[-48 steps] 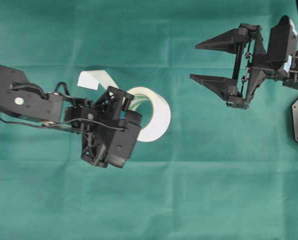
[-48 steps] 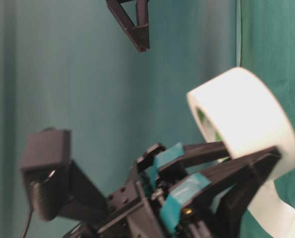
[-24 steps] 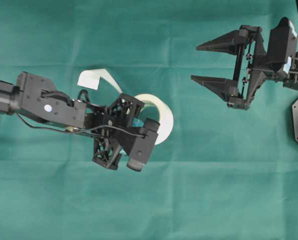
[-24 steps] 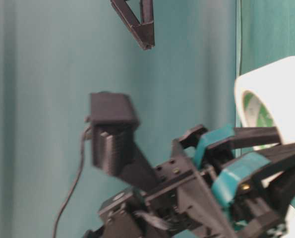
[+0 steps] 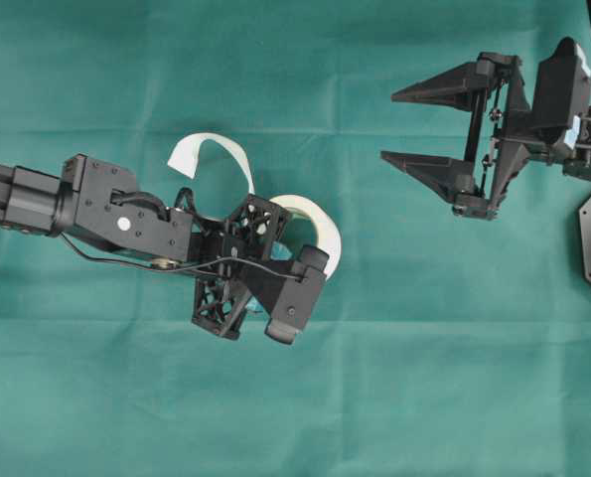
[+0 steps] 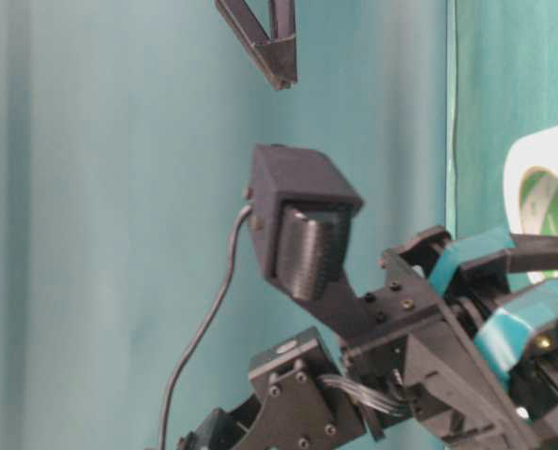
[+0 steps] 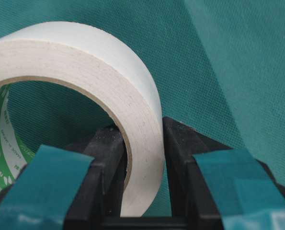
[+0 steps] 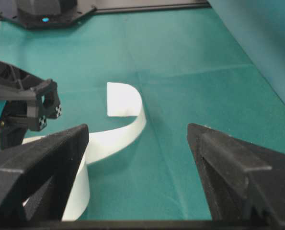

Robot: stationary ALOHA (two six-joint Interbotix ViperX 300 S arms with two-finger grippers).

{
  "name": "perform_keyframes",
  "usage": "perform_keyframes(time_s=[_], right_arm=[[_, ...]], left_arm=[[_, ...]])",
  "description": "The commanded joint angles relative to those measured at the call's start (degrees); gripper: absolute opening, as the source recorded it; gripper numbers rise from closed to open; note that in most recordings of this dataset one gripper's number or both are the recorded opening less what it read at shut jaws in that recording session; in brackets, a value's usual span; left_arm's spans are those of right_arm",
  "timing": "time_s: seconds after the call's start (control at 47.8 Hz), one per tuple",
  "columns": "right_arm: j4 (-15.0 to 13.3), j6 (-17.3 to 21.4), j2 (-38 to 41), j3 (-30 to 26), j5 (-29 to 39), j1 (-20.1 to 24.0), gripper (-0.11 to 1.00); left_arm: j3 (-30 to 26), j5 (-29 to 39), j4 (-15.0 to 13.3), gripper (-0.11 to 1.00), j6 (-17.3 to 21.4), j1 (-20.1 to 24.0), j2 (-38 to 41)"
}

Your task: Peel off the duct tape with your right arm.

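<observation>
While the left gripper [image 7: 140, 191] clamps the duct tape [image 5: 315, 231], the spread-wide right gripper [image 5: 414, 127] could miss the curling strip [image 8: 120, 103], pushing it flat.

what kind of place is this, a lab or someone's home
Most likely a robotics lab bench: two black arms work over a plain green cloth, the left gripper clamping a duct tape roll, the right gripper open, and no household items.

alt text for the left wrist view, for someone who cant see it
Close-up of the left gripper pinching the wall of a white duct tape roll between two black fingers padded with teal tape. The roll lies flat on green cloth, its inner core printed in green.
</observation>
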Motion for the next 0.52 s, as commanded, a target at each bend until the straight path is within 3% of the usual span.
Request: perform_keyframes(time_s=[0.0,0.461,0.503], right_arm=[[0.0,0.09,-0.62,-0.53,-0.62,0.18,0.56],[0.0,0.09,-0.53,-0.53,-0.88,0.18,0.56],[0.0,0.18,-0.53,-0.53,-0.88,0.18,0.56]], left_arm=[[-2.29,0.7,0.0,0.2,0.09,-0.26,-0.79],[-3.43,2.29,0.0,0.2,-2.9,-0.62,-0.26],[-3.52,2.29,0.0,0.25,-3.08,-0.79,-0.44]])
